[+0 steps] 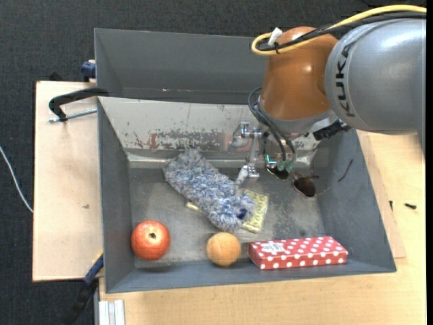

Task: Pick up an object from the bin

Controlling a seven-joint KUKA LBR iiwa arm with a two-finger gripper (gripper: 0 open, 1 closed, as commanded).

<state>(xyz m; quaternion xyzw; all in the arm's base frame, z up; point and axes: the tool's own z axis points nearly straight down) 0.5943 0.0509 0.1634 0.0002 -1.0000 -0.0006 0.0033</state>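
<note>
Camera view: the gripper [247,171] is seen low inside the grey metal bin [115,181], towards the back wall and right of centre, beneath the arm's orange cover [298,73]. Its metal tip is placed at the upper right edge of a blue-and-white knitted cloth [203,185], which is spread slantwise across the middle of the bin floor. Whether the gripper is spread or pressed together cannot be told, and nothing is seen to be held in it. A yellow sponge [256,212] is partly covered by the lower right end of the cloth. A small dark brown object [305,185], whose kind cannot be made out, is found just right of the gripper on the right slope. Along the front wall three things are lined up: a red apple [150,240] at the left, an orange [223,248] in the middle, and a red box with white dots [298,252] lying flat at the right, just beside the orange.
</note>
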